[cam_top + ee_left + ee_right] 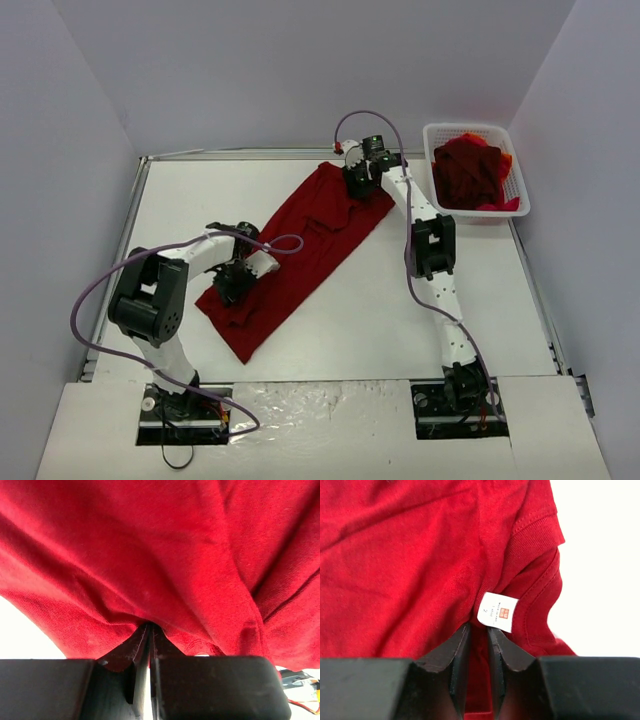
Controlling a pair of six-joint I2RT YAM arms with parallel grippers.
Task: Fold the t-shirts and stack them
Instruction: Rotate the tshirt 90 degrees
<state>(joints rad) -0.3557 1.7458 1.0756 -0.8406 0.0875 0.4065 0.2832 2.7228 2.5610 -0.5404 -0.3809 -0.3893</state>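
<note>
A dark red t-shirt (300, 245) lies stretched out diagonally on the white table, from the far middle to the near left. My left gripper (237, 283) sits at its near left edge, shut on a pinch of the cloth (150, 555) that rises from between the fingertips (148, 626). My right gripper (357, 183) is at the far end, at the collar. Its jaws (479, 628) stand slightly apart with red cloth (410, 570) lying in the gap, just below the white neck label (496, 612). More t-shirts (470, 172), dark red and red-orange, are heaped in the basket.
A white mesh basket (520, 185) stands at the far right corner of the table. Raised rails run along the left, far and right table edges. Purple cables loop off both arms.
</note>
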